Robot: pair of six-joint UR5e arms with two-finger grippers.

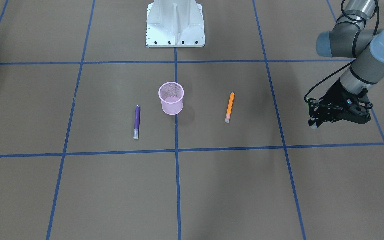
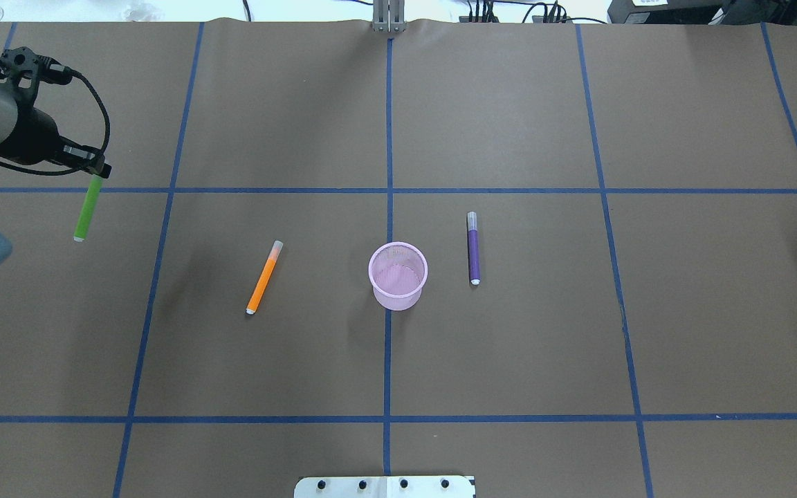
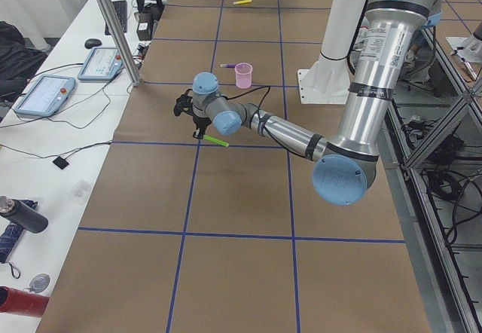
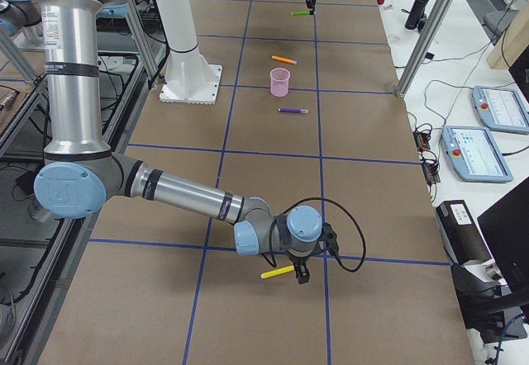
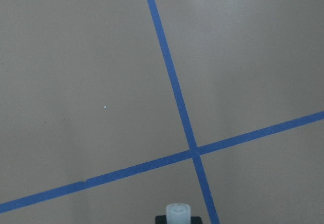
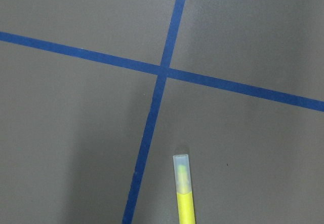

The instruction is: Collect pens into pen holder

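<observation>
Viewed along the bench (image 4: 248, 315) from the robot's right end.

1. Right hand (image 4: 299, 278): nearest item, low over the bench beside a blue tape line. A yellow pen (image 4: 277, 272) lies roughly level, one end below the fingers. The right wrist view shows this pen lengthwise, pale cap leading, near a crossing of tape lines. The hand is open, not clenched on the pen.

2. Purple pen (image 2: 472, 247): flat on the bench, on the robot's right of the holder, near it but not touching. Pale cap end points away from the robot.

3. Holder (image 2: 398, 297): pink mesh cup, upright, standing on the centre tape line in front of the robot's base (image 2: 385, 486). The mesh floor is visible through the mouth from overhead.

4. Orange pen (image 2: 263, 277): flat on the bench, on the robot's left of the holder and farther from it than the purple pen. It lies at a slight slant, with the pale cap end away from the robot.

5. Left hand (image 2: 99, 171): farthest item, well apart from the holder on the robot's left. It is clenched on the green pen (image 2: 87, 207), gripping one end. The rest of the pen slants out of the fingers back toward the robot's side.
</observation>
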